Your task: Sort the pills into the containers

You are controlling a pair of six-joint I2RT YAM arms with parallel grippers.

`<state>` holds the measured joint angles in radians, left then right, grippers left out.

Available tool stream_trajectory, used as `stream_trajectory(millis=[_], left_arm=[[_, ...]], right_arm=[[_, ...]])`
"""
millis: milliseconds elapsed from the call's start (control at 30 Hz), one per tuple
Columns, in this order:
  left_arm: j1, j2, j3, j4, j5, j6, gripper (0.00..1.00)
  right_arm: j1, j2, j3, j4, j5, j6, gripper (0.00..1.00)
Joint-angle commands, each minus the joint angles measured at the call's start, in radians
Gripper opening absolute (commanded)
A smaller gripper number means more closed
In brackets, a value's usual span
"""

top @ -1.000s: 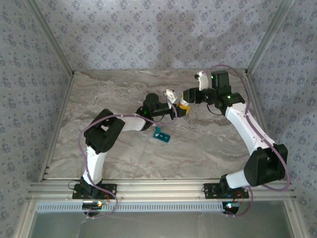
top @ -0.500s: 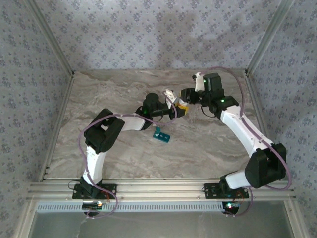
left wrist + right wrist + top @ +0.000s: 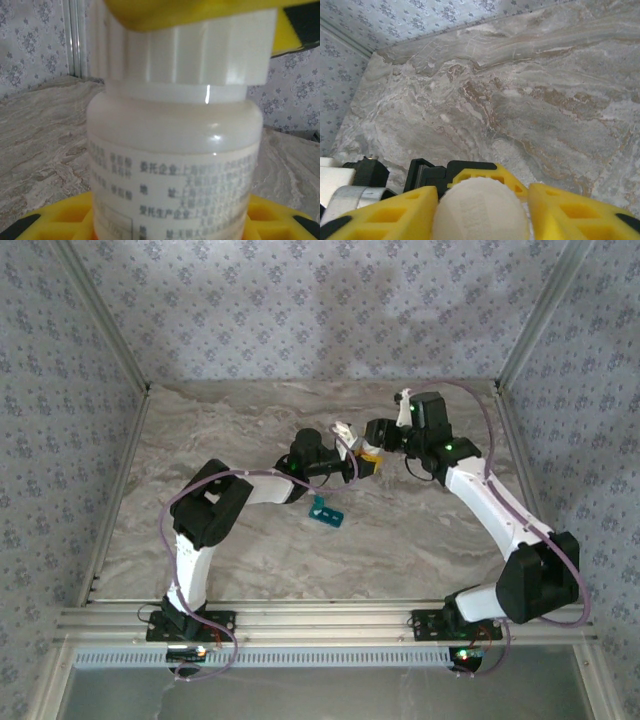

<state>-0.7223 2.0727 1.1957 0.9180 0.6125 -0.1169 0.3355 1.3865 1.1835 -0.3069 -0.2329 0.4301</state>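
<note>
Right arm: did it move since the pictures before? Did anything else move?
Yes. The right arm swung a little left, bringing its right claw closer over the white bottle; its fingers now flank the cap. The left claw kept holding the bottle, and the teal containers stayed put on the table.

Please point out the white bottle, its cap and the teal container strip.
white bottle (image 3: pixel 175 150): left wrist view, on the printed label of its body.
cap (image 3: pixel 480 212): right wrist view, on its rounded top.
teal container strip (image 3: pixel 328 515): top external view, on the middle of the strip.
</note>
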Motion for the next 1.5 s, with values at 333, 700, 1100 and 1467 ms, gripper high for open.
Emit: stream_trajectory(millis=[333,700,1100,1467], left_arm=[[-0.009,-0.02,0.024,0.083,0.02,0.0,0.0],[-0.005,-0.017,0.025,0.099,0.06,-0.014,0.0],[-0.002,-0.016,0.03,0.105,0.071,-0.032,0.0],[-0.002,-0.013,0.033,0.103,0.069,-0.038,0.0]], right_arm=[[-0.099,-0.072,0.096,-0.071,-0.207,-0.004,0.75],[-0.202,-0.049,0.043,-0.025,-0.47,-0.358,0.78],[-0.202,0.035,0.051,-0.028,-0.523,-0.419,0.71],[-0.182,0.056,0.033,0.017,-0.525,-0.39,0.65]])
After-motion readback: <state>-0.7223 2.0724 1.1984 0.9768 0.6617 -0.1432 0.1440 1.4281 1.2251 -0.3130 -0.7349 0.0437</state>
